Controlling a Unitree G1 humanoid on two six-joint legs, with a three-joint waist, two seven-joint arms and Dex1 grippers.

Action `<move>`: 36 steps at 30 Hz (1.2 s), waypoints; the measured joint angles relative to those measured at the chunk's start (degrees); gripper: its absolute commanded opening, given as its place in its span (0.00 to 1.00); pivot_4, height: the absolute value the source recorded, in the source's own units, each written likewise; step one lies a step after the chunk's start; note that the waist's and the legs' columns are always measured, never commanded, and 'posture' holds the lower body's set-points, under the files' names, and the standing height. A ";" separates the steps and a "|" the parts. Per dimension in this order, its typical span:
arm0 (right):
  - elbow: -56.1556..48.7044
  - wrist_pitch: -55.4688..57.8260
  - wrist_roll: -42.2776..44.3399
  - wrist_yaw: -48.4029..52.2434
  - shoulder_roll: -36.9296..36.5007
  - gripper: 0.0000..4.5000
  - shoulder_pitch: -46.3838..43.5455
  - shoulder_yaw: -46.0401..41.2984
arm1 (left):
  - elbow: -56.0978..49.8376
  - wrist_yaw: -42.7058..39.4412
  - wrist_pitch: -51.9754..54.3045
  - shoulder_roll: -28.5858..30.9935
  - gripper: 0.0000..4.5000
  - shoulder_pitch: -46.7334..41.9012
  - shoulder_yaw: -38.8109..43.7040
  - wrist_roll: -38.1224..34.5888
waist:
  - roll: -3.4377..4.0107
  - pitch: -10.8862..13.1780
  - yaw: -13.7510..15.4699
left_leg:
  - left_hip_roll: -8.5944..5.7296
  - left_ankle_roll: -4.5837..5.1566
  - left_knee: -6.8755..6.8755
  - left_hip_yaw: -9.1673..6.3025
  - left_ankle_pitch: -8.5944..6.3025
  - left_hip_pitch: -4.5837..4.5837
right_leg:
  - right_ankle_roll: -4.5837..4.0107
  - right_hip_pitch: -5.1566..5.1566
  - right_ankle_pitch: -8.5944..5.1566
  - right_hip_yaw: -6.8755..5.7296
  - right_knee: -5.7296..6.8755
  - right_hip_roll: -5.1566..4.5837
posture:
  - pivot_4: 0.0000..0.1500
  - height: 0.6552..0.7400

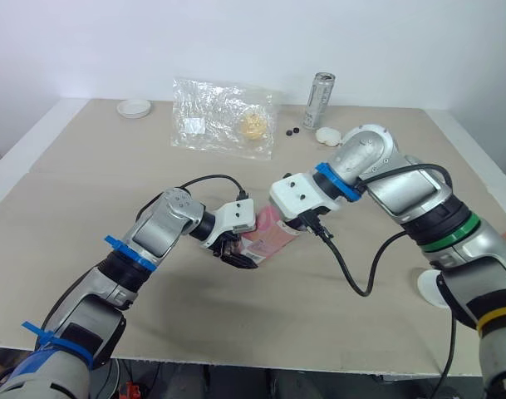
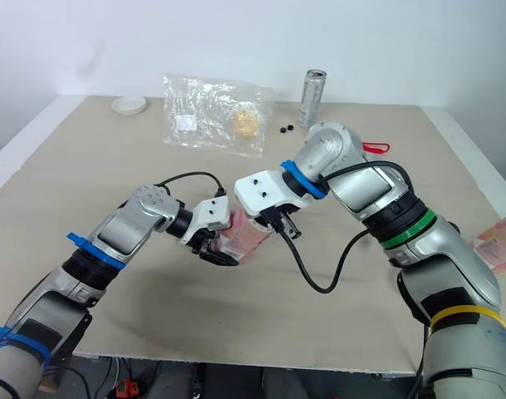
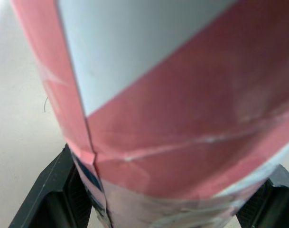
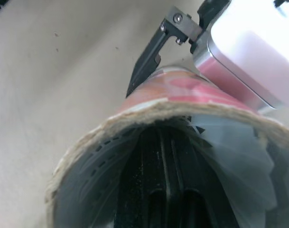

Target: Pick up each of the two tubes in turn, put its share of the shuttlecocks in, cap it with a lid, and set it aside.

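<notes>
L gripper (image 1: 238,253) is clamped on the pink-and-white tube (image 1: 267,235) at mid-table. In the L wrist view its black fingers (image 3: 44,194) sit on either side of the tube wall, touching it. The tube is tilted, with its open end pointing up and toward the robot's R side and its lower end at the L gripper.

R gripper (image 4: 161,194) is pushed into the tube's open mouth, and its white housing sits just outside the rim. In the R wrist view, white shuttlecock feathers (image 4: 229,156) lie inside the tube, against the wall and around the gripper. The R gripper is clenched; it's deep in the tube and dark.

A 2nd pink tube (image 2: 502,241) is at the far R edge of the table (image 1: 86,183), well apart from the first.

At the back of the table:
- A white lid (image 1: 135,107) sits at back L.
- A clear plastic bag (image 1: 223,116) with smth yellowish inside is near the middle.
- A silver can (image 1: 319,100) stands upright to the R of the bag.
- A small lumpy white object (image 1: 327,135) is just beside the can's base.
- 2 small black bits (image 1: 292,131) lie btw the bag and that object.
</notes>
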 measured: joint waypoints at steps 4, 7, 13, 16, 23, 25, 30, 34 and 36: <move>1.16 -1.28 -0.31 0.00 0.39 0.02 -0.01 0.28 | 0.26 0.14 0.00 -0.12 0.74 0.00 0.07 0.08 | 0.00 -0.01 -0.02 | 0.00 0.00 0.01 0.01 0.00 0.07 | -0.01 0.06 0.00 0.00 0.00 0.00 | 1.00 1.00; 2.44 -1.55 -0.19 0.03 0.36 0.02 -0.45 -0.07 | 0.22 0.18 -0.02 0.01 0.74 0.07 0.13 0.08 | 0.00 -0.01 -0.07 | 0.02 0.00 0.01 0.02 0.00 0.12 | -0.02 0.08 0.02 0.01 0.00 0.00 | 1.00 1.00; 3.17 -1.17 3.43 0.06 -1.32 0.02 -0.67 0.03 | -0.34 0.21 -0.51 0.06 0.74 0.33 0.14 0.01 | 0.00 0.01 0.05 | -0.01 0.00 0.01 0.01 0.00 -0.06 | -0.01 -0.03 0.01 0.01 -0.01 -0.02 | 1.00 1.00; 1.88 -0.57 6.15 0.06 -4.06 0.02 -0.68 -0.11 | -0.46 0.07 -0.95 0.12 0.74 0.42 0.09 -0.05 | 0.00 0.02 0.07 | -0.04 0.00 -0.01 0.00 0.00 -0.09 | 0.05 -0.03 -0.01 0.02 -0.02 -0.05 | 1.00 1.00; -0.95 2.00 9.48 0.08 -9.32 0.02 0.10 -5.40 | -0.25 0.10 -1.45 0.28 0.74 0.48 0.15 -0.05 | 0.00 0.04 0.01 | -0.03 0.00 -0.02 0.00 0.00 -0.08 | 0.01 -0.06 -0.03 0.02 -0.03 -0.04 | 1.00 1.00; -2.85 4.25 11.37 0.10 -10.61 0.02 1.86 -8.39 | -0.17 0.14 -2.16 0.27 0.74 0.72 0.27 -0.08 | 0.00 0.04 0.03 | -0.03 0.00 -0.01 0.00 0.00 -0.08 | 0.01 -0.05 -0.03 0.03 -0.03 -0.05 | 1.00 1.00; -8.41 17.95 21.36 -1.80 -13.98 0.02 6.65 -21.06 | 1.16 1.32 -5.49 -1.33 0.74 3.05 2.67 -0.92 | 0.02 0.05 0.37 | -0.06 0.00 -0.02 -0.02 0.00 -0.14 | 0.00 -0.02 -0.04 0.00 -0.07 -0.13 | 1.00 1.00; -10.82 25.30 25.07 -7.49 -18.99 0.02 13.92 -32.84 | 4.80 5.81 -10.51 -5.01 0.74 5.67 5.78 -2.14 | -0.05 0.08 1.13 | -0.13 0.00 0.03 0.06 0.00 -0.17 | 0.04 0.03 -0.03 -0.03 -0.18 -0.31 | 1.00 1.00; -11.81 27.89 25.80 -9.97 -20.32 0.02 18.33 -36.70 | 6.43 8.10 -13.30 -6.52 0.74 6.90 7.24 -2.77 | -0.07 0.10 1.12 | -0.14 0.00 0.02 0.23 0.00 -0.20 | 0.08 -0.09 0.01 -0.01 -0.17 -0.38 | 1.00 1.00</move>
